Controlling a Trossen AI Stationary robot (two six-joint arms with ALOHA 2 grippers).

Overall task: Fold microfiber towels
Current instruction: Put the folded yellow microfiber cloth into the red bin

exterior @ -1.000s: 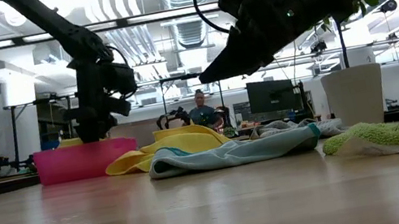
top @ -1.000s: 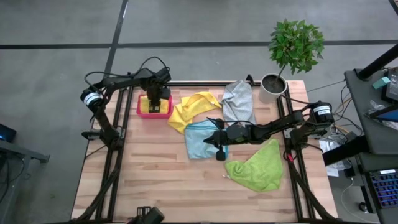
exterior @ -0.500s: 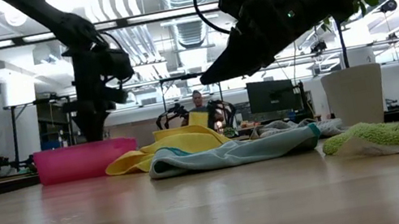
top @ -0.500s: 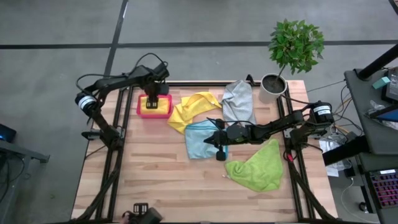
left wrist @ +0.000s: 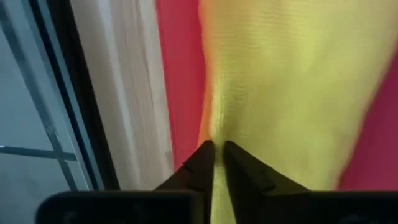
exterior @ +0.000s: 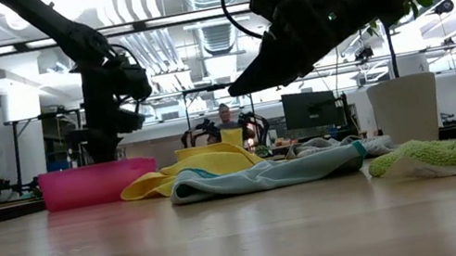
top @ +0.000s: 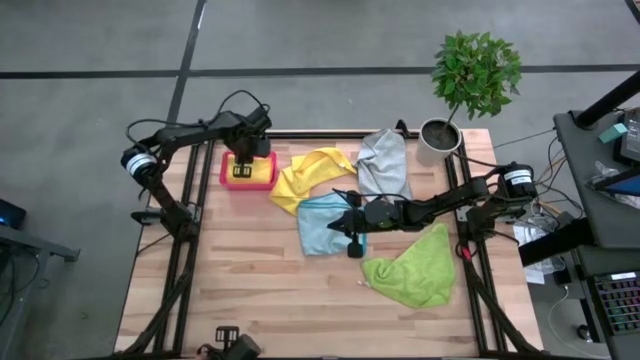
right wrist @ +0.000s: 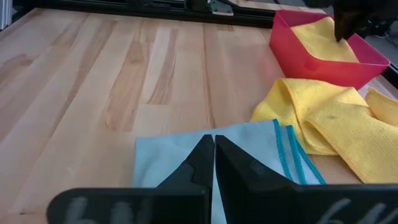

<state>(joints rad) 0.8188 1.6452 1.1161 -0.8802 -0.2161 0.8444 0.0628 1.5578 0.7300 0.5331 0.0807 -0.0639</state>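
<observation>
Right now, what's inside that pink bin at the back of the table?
A yellow towel lies in the pink bin. The left gripper reaches in, shut on the yellow towel. The towel and the arm above hide the bin's floor, so anything under it can't be seen.

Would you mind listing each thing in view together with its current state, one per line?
left gripper: shut on the yellow towel in the bin
yellow towel in the bin: pinched, in the pink-red bin
right gripper: shut, empty, over the light blue towel
light blue towel: lying flat on the table
second yellow towel: crumpled, unfolded
grey towel: lying loose, unfolded
lime green towel: rumpled, unfolded
</observation>
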